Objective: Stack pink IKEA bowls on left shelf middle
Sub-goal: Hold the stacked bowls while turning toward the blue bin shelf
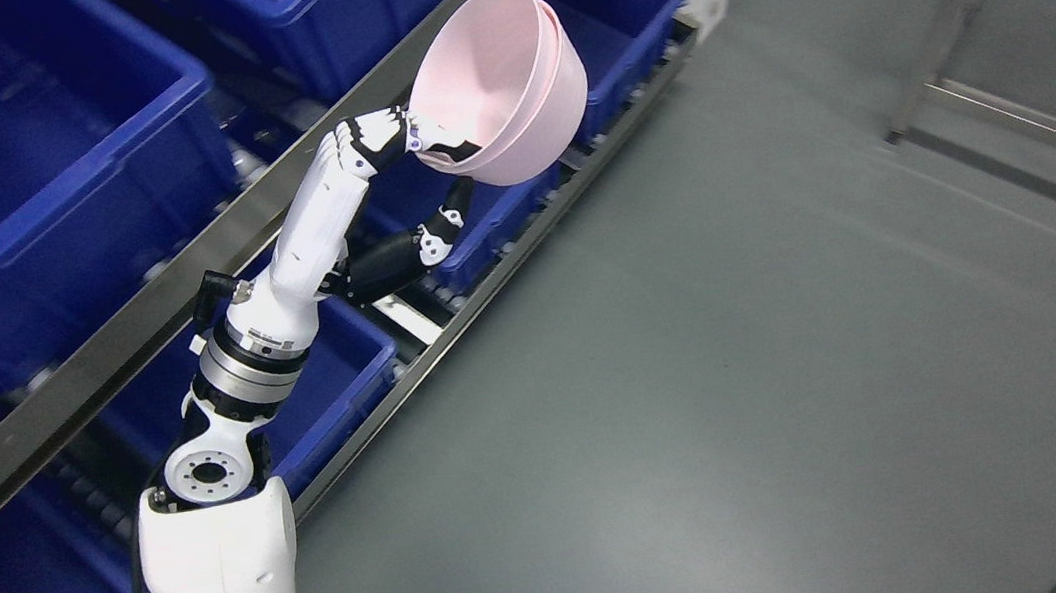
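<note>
While raised beside the shelf (pixel 209 245), the left hand's (pixel 373 184) fingers (pixel 388 137) grip apparently two nested pink bowls (pixel 502 88).

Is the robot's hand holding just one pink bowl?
No, the left hand grips two nested pink bowls; two rims show.

text: none readable | labels: none seen | brands: none made out | numbers: none | signs: none

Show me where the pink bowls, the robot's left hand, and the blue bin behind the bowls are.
pink bowls (pixel 486 75): head view, inner wall of the top bowl.
left hand (pixel 404 191): head view, its middle.
blue bin (pixel 619 13): head view, inside wall.
</note>
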Controlling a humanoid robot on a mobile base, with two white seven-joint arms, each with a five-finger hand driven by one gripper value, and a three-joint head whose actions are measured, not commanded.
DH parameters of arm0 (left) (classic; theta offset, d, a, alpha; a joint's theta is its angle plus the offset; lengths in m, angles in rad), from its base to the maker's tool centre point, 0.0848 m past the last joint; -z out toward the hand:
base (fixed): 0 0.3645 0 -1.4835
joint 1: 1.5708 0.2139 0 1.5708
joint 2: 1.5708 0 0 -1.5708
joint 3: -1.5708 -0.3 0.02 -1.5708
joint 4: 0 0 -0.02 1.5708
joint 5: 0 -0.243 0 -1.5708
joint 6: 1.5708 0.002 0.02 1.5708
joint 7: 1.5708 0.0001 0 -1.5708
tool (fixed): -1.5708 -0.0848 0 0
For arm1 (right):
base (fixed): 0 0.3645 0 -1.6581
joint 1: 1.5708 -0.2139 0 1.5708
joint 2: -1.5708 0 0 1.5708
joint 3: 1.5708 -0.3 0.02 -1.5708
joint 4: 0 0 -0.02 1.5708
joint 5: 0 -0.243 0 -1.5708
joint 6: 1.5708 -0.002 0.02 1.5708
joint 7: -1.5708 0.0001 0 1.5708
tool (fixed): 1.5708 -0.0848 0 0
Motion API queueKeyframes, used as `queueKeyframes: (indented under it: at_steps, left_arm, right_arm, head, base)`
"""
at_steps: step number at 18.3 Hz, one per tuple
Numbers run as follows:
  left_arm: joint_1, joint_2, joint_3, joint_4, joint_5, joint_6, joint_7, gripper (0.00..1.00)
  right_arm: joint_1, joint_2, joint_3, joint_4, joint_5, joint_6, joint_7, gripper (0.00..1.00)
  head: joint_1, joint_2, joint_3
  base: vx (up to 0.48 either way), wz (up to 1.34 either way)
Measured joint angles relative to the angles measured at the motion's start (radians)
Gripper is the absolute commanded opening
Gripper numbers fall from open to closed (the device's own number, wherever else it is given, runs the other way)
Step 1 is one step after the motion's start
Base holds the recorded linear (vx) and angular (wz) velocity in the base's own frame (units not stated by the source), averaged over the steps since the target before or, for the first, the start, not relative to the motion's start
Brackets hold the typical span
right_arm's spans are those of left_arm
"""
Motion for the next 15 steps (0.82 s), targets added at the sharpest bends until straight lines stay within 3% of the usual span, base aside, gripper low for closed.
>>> queueKeyframes:
  at_steps: [8, 15]
  left_arm:
    - [-0.121, 0.0, -0.032, -0.017, 0.001, 0.095, -0.004, 0.04]
    - [-0.257, 0.0, -0.073, -0.023, -0.03, 0.227, -0.008, 0.05]
  right_arm:
    - [0.0, 0.0, 0.0, 0.0, 0.0, -0.001, 0.0, 1.0]
    - [0.0, 0.0, 0.0, 0.0, 0.0, -0.006, 0.0, 1.0]
  head:
    - [0.0, 0.0, 0.0]
    - [0.0, 0.0, 0.0]
  base:
    - [0.025, 0.85]
    - [0.092, 0.42]
